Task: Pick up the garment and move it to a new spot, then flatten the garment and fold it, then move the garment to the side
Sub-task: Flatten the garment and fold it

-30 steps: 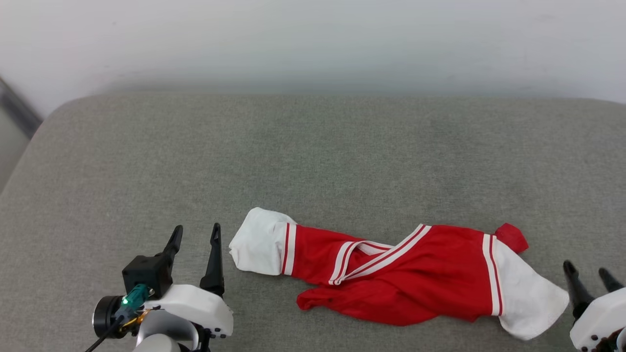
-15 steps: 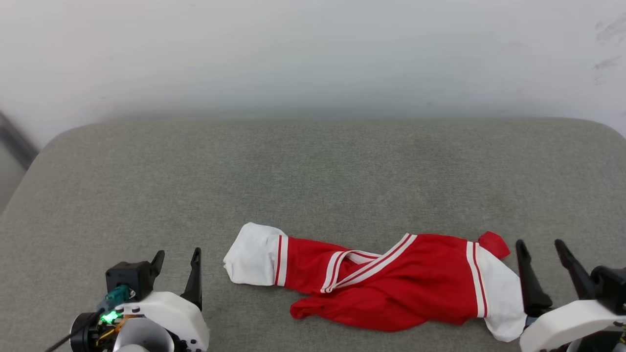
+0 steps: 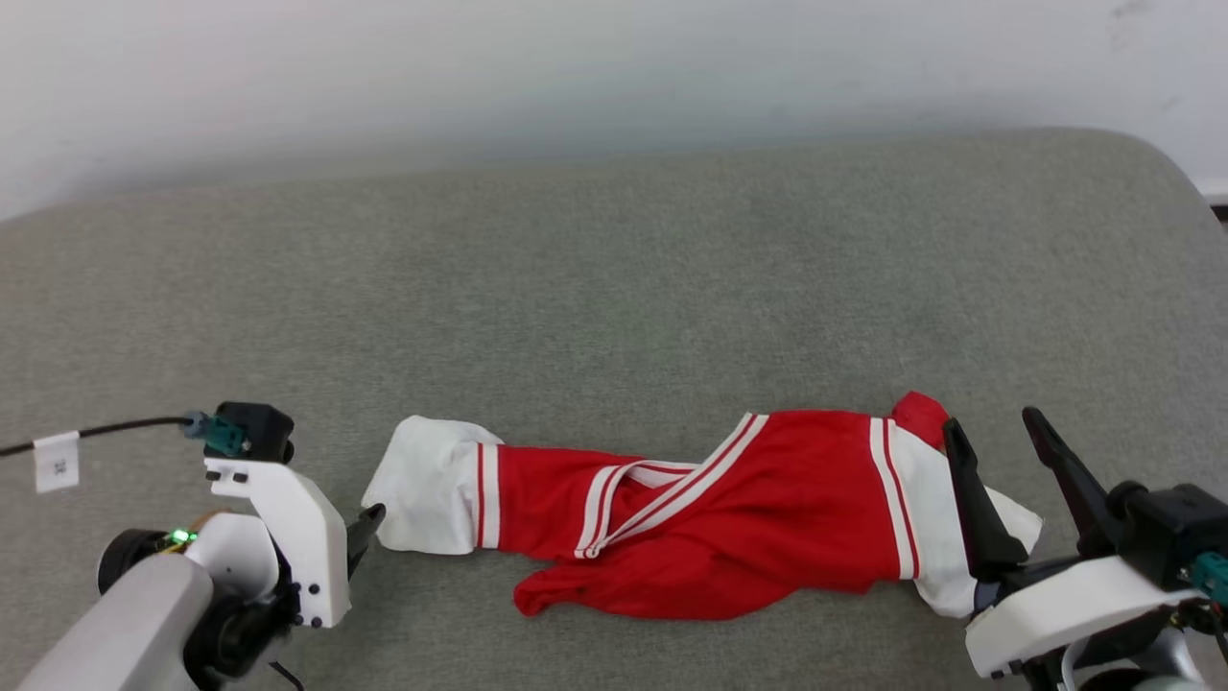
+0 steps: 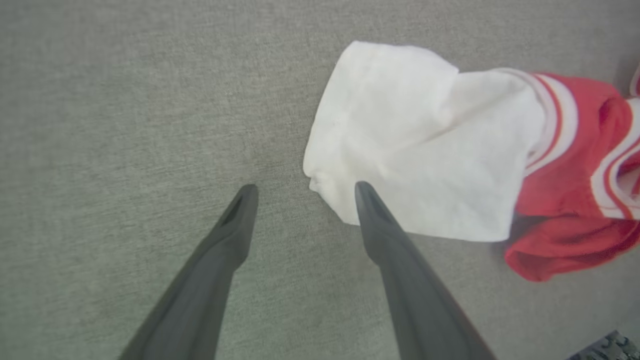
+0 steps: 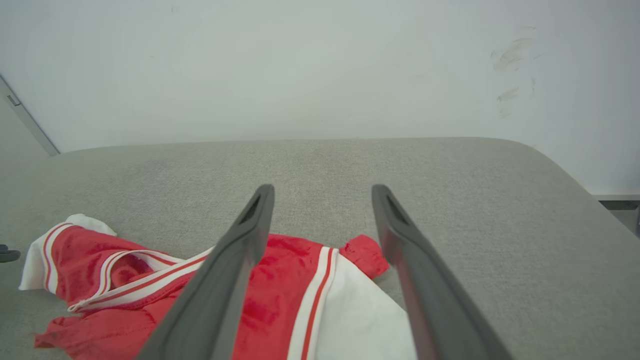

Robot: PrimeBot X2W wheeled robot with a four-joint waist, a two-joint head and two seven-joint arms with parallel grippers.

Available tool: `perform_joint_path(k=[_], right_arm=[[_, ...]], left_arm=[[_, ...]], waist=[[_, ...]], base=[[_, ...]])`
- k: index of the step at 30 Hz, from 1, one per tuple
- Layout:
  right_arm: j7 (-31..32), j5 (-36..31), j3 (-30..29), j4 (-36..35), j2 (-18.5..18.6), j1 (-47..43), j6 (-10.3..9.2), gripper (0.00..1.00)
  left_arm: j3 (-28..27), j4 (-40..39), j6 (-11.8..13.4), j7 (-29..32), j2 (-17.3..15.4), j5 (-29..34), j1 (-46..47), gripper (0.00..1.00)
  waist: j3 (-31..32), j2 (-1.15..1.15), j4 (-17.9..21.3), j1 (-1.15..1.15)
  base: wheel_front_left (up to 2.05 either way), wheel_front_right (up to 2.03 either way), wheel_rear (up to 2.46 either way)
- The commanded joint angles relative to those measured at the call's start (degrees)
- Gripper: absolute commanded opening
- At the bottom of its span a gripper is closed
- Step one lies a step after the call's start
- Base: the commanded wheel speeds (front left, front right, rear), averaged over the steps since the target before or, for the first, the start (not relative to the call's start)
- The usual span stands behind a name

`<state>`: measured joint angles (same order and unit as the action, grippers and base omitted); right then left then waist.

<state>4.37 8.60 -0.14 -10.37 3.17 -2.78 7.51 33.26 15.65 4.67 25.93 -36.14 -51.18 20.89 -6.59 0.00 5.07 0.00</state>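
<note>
Grey-green woven fabric covers the broad padded cushion [image 3: 614, 288], which has rounded corners and backs onto a plain white wall [image 3: 576, 67]. Across the near part of the cushion lies the red jersey T-shirt with white short sleeves and red-and-white striped trim [image 3: 796, 518], bunched into a long, crumpled band running left to right, its striped collar twisted near the middle. The right gripper [image 3: 992, 422] hangs over the shirt's right-hand white sleeve, its two long dark fingers spread wide with nothing between them. The left gripper [image 4: 305, 186] points down at the cushion just beside the shirt's other white sleeve, its fingers likewise wide apart and holding nothing. In the left wrist view one fingertip overlaps the sleeve's edge, though whether it touches the cloth cannot be told. A thin black cable [image 3: 125, 427] runs from the left wrist, carrying a small white tag [image 3: 58, 461].
</note>
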Motion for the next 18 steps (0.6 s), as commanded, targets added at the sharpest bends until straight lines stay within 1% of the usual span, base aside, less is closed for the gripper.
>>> perform_joint_path(k=[1, 4, 7, 10, 11, 12, 13, 14, 15, 17, 18], right_arm=[[-0.46, 0.27, 0.12, 0.12, -0.18, 1.31, -0.03, 1.0], [-0.89, 0.36, 0.51, 0.83, -0.13, 2.5, -0.03, 1.0], [-1.44, 0.54, 0.46, 1.48, -0.13, 3.21, -0.03, 1.0], [-1.86, 0.74, 0.53, 2.26, -0.03, 3.65, -0.04, 1.0], [-1.97, 0.72, 0.58, 2.44, 0.04, 3.83, -0.04, 1.0], [-2.05, 0.79, 0.64, 2.58, 0.1, 3.93, -0.03, 1.0], [-2.17, 0.93, 0.66, 2.77, 0.12, 3.95, -0.03, 1.0], [-2.17, 0.93, 0.66, 2.77, 0.12, 3.95, -0.03, 1.0], [-2.06, 1.35, 0.51, 3.08, 0.25, 3.93, -0.04, 1.0], [-1.74, 1.56, 0.21, 3.19, 0.44, 3.75, -0.04, 1.0], [-1.74, 1.56, 0.21, 3.19, 0.44, 3.75, -0.04, 1.0]], left_arm=[[0.15, 1.1, -0.97, 1.26, -0.4, -0.47, 1.9, 1.0], [0.67, 3.43, -2.57, 3.54, 0.1, -1.63, 3.2, 1.0], [1.98, 5.94, -3.61, 6.81, 0.71, -2.27, 4.4, 1.0], [4.29, 9.06, -3.75, 12.03, 2.02, -3.28, 4.1, 1.0], [4.93, 9.98, -3.69, 13.74, 2.62, -3.88, 3.8, 0.84], [5.4, 10.65, -3.71, 15.02, 3.27, -4.42, 3.55, 0.5], [5.82, 11.14, -3.71, 15.86, 3.94, -4.83, 3.37, 0.23], [5.82, 11.14, -3.71, 15.86, 3.94, -4.83, 3.37, 0.23], [6.19, 11.73, -3.74, 16.17, 5.06, -5.3, 3.01, 0.0], [5.82, 11.71, -3.97, 13.82, 5.41, -4.63, 3.04, 0.0], [5.82, 11.71, -3.97, 13.82, 5.41, -4.63, 3.04, 0.0]], waist=[[-2.25, 0.0, 1.92, 0.0], [-3.66, 0.0, 2.81, 0.0], [-4.85, 0.0, 3.35, 0.0], [-5.42, 0.0, 3.72, 0.0], [-5.48, 0.0, 3.82, 0.0], [-5.5, 0.0, 3.92, 0.0], [-5.39, 0.0, 3.98, 0.0], [-5.39, 0.0, 3.98, 0.0], [-4.9, 0.0, 3.95, 0.0], [-4.3, 0.0, 3.74, 0.0], [-4.3, 0.0, 3.74, 0.0]], base=[[0.0, 0.0, 0.0], [0.0, 0.0, 0.0], [0.0, 0.0, 0.0], [0.0, 0.0, 0.0], [0.0, 0.0, 0.0], [0.0, 0.0, 0.0], [0.0, 0.0, 0.0], [0.0, 0.0, 0.0], [0.0, 0.0, 0.0], [0.0, 0.0, 0.0], [0.0, 0.0, 0.0]])
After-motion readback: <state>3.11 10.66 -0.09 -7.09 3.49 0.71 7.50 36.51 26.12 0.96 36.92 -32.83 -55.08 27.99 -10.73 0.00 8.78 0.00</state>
